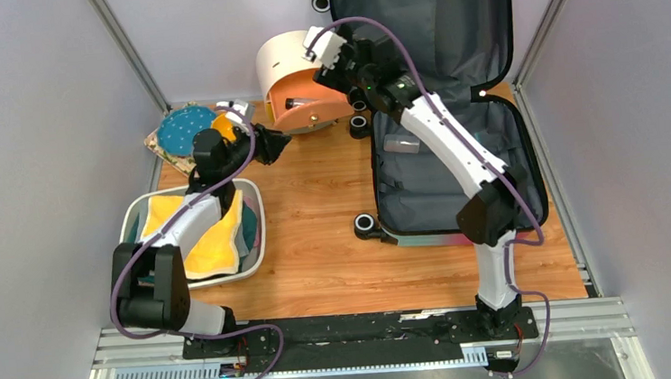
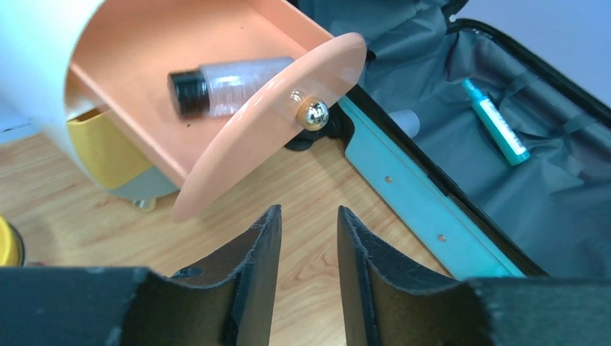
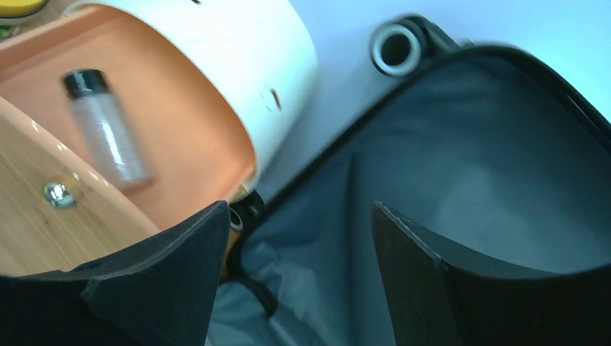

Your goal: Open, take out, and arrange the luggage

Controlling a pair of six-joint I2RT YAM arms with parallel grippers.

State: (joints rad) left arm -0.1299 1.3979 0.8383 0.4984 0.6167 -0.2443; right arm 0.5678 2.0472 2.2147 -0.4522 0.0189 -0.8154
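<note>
A wood table (image 1: 318, 245) sits between pale walls (image 1: 29, 132). The luggage (image 1: 444, 172) lies open on its right. Both arms reach toward the drawer (image 2: 144, 137); left gripper (image 2: 308, 210) and right gripper (image 3: 299, 209) are spread, empty.

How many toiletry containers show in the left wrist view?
3: a black-capped clear bottle in the peach drawer, a teal tube on the luggage lining, a whitish container partly behind its rim. Others possibly hidden.

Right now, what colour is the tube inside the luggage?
Teal tube, clearest in left wrist view.
</note>
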